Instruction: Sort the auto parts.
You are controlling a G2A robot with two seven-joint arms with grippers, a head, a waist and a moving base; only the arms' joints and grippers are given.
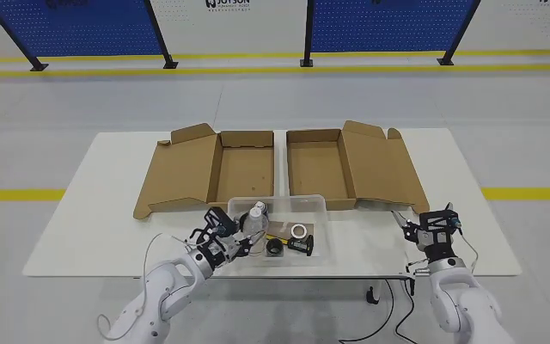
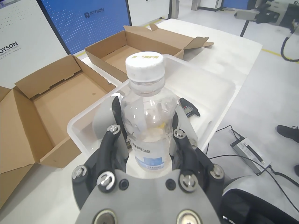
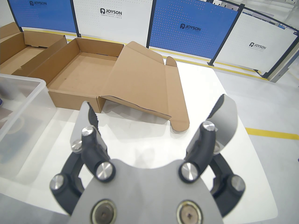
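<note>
Currently, two open brown cardboard boxes (image 1: 245, 172) lie just beyond the clear plastic bin (image 2: 201, 66). At the bin's left end, the white-capped clear plastic bottle (image 2: 144, 82) stands upright, clamped by the left gripper (image 1: 222, 236). The right gripper (image 3: 155, 104), fingers spread and empty, is well apart.

A clear bottle (image 2: 147, 117) with a white cap is clamped by its body in the left gripper (image 2: 146, 108), at the left end of a clear bin (image 1: 292, 199). In the bin lie a silver ring (image 1: 299, 230), a round black part (image 1: 275, 247) and a black gauge (image 2: 188, 109). Behind it sit two open cardboard boxes, the left box (image 1: 245, 172) beside the right box (image 1: 314, 168).
</note>
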